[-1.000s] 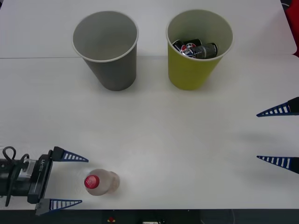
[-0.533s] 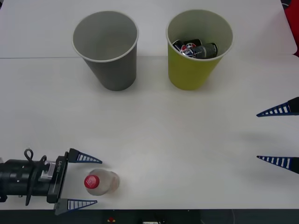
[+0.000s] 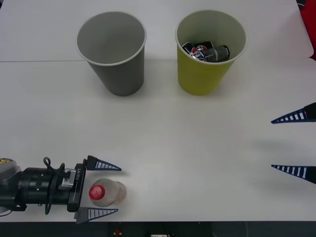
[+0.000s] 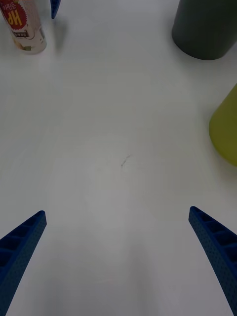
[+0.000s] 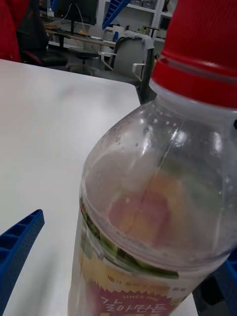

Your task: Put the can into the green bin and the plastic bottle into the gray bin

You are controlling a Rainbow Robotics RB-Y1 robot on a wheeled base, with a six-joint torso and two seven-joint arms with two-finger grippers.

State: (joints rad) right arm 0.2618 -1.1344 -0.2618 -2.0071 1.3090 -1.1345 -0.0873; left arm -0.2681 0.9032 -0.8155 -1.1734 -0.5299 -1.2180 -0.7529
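The plastic bottle (image 3: pixel 106 193), clear with a red cap, stands upright near the table's front left edge. My left gripper (image 3: pixel 110 190) is open around it, one blue finger on each side. In the left wrist view the bottle (image 5: pixel 158 197) is very close, with one blue fingertip (image 5: pixel 17 242) beside it. The gray bin (image 3: pixel 113 52) stands at the back left with nothing showing inside. The green bin (image 3: pixel 209 51) at the back right holds dark cans (image 3: pixel 207 51). My right gripper (image 3: pixel 293 143) waits open at the right edge. The right wrist view shows the bottle (image 4: pixel 23 25) far off.
The white table (image 3: pixel 187 143) is bare between the bins and the grippers. A seam crosses it behind the bins. The table's front edge runs just below the bottle. A red object shows at the far right edge.
My left gripper has slid to the right along the front edge until its open fingers straddle the bottle. The bottle, the bins and the right arm have not moved.
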